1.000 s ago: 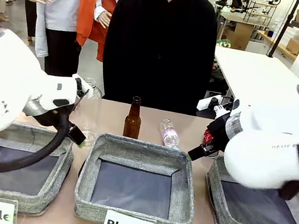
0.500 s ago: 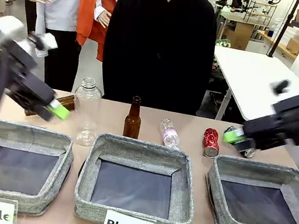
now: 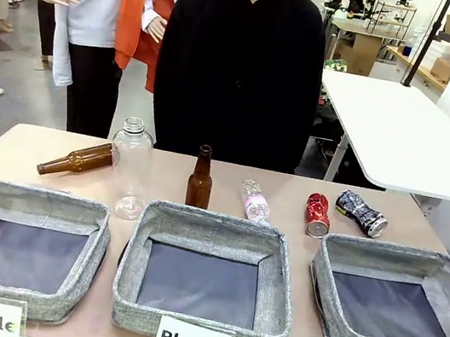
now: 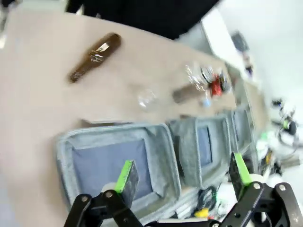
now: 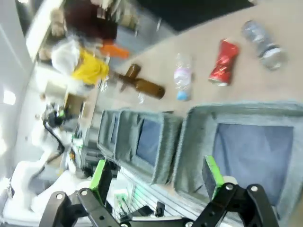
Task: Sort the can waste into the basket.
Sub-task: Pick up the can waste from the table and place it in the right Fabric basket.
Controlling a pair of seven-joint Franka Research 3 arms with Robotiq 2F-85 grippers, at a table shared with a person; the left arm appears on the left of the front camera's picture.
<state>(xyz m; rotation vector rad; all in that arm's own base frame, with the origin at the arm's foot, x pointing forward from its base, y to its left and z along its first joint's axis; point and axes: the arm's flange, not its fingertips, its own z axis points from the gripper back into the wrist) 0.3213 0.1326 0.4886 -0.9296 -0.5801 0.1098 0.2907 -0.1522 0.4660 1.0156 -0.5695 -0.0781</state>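
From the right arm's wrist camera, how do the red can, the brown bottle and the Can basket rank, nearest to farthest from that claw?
1. Can basket, just beyond the right gripper.
2. Red can, on the table past the basket's far rim.
3. Brown bottle, farthest, off to the view's left.

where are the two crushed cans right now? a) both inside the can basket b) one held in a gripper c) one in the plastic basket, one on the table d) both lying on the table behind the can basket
d: the red can and the dark can both lie on the table just beyond the far rim of the Can basket, not inside it.
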